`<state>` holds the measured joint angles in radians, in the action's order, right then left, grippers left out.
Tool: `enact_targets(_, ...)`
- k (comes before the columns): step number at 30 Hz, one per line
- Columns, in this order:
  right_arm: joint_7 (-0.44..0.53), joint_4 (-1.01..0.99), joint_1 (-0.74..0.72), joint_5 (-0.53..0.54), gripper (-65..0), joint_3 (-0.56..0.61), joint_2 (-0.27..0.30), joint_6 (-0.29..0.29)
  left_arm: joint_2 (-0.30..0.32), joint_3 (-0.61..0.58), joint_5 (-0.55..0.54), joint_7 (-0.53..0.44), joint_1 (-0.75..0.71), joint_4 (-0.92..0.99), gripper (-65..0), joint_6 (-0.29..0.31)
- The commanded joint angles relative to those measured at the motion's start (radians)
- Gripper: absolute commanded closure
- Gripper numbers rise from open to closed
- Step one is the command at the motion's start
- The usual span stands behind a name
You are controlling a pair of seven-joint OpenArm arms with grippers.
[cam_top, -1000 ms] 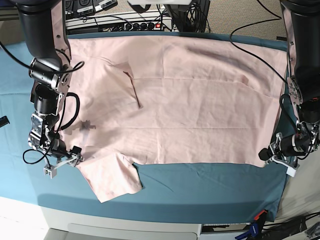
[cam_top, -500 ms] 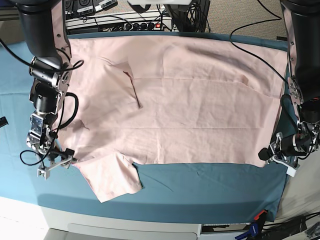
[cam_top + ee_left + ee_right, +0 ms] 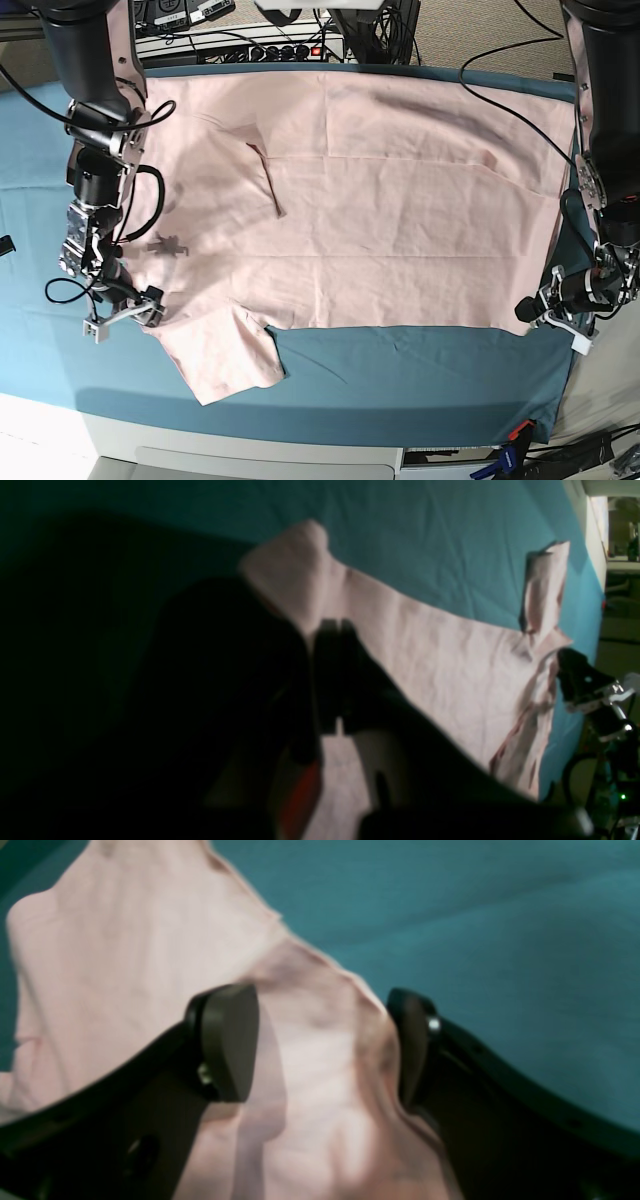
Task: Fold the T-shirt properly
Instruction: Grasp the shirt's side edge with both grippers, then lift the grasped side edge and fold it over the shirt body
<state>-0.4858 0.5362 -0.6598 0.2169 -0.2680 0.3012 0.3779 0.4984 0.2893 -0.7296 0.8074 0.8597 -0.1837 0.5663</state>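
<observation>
The pale pink T-shirt (image 3: 380,200) lies spread flat, plain side up, across the table. One short sleeve (image 3: 225,355) points toward the front left. My right gripper (image 3: 125,312) is open at the shirt's left edge beside that sleeve. In the right wrist view its jaws (image 3: 325,1040) straddle a raised fold of the shirt (image 3: 125,940). My left gripper (image 3: 545,312) sits at the shirt's front right corner. In the left wrist view it (image 3: 334,630) is shut, with the pink corner (image 3: 295,570) curled up at its tips.
A teal table cloth (image 3: 400,370) covers the table under the shirt. A power strip and cables (image 3: 270,45) run along the back edge. A black cable (image 3: 500,100) crosses the back right. Clamps (image 3: 510,445) hang at the front right corner.
My right gripper dipped toward the front left, then moved back up and right onto the shirt's edge. The left arm has not moved.
</observation>
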Motion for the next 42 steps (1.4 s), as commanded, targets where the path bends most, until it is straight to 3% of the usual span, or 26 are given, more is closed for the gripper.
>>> enact_targets(1,-0.018,0.005,-0.026,0.004,-40.0,-0.002,-0.001,0.013,0.013,0.002,-0.027,-0.011,0.038,-0.018,0.0,0.011)
enact_targets(15,0.017,0.006,-0.060,0.003,-39.0,-0.002,-0.024,0.023,0.014,0.002,-0.027,-0.011,0.038,-0.018,0.0,0.012)
enact_targets(16,0.017,0.006,-0.059,0.001,-35.9,-0.002,-0.024,0.023,0.014,0.002,-0.027,-0.011,0.038,-0.018,0.0,0.011)
enact_targets(17,0.019,0.006,-0.057,-0.006,-28.6,-0.002,-0.024,0.024,0.014,0.002,-0.027,-0.011,0.038,-0.018,0.0,0.012)
enact_targets(19,0.014,0.006,-0.055,-0.027,-3.7,-0.002,-0.024,0.032,0.014,0.002,-0.027,-0.011,0.038,-0.018,0.0,0.012)
enact_targets(20,0.011,0.006,-0.055,-0.027,0.0,-0.002,-0.024,0.039,0.014,0.002,-0.027,-0.011,0.038,-0.018,0.0,0.011)
enact_targets(23,0.005,0.008,-0.055,-0.026,0.0,-0.002,-0.021,0.074,0.014,0.002,-0.027,-0.011,0.038,-0.018,0.0,0.012)
enact_targets(28,-0.032,0.079,-0.035,-0.026,0.0,-0.002,-0.019,0.239,0.023,0.002,-0.042,0.013,0.029,-0.049,0.0,0.064)
enact_targets(30,-0.056,0.156,0.003,-0.002,0.0,-0.001,-0.018,0.274,0.026,0.002,-0.084,0.048,0.022,-0.067,0.0,0.068)
enact_targets(33,-0.089,0.290,0.085,0.045,0.0,-0.001,-0.018,0.285,0.041,0.002,-0.156,0.092,0.000,-0.090,0.0,0.129)
enact_targets(42,-0.178,0.529,0.282,0.163,0.0,-0.001,0.024,0.320,0.098,0.002,-0.341,0.221,-0.123,-0.203,0.0,0.132)
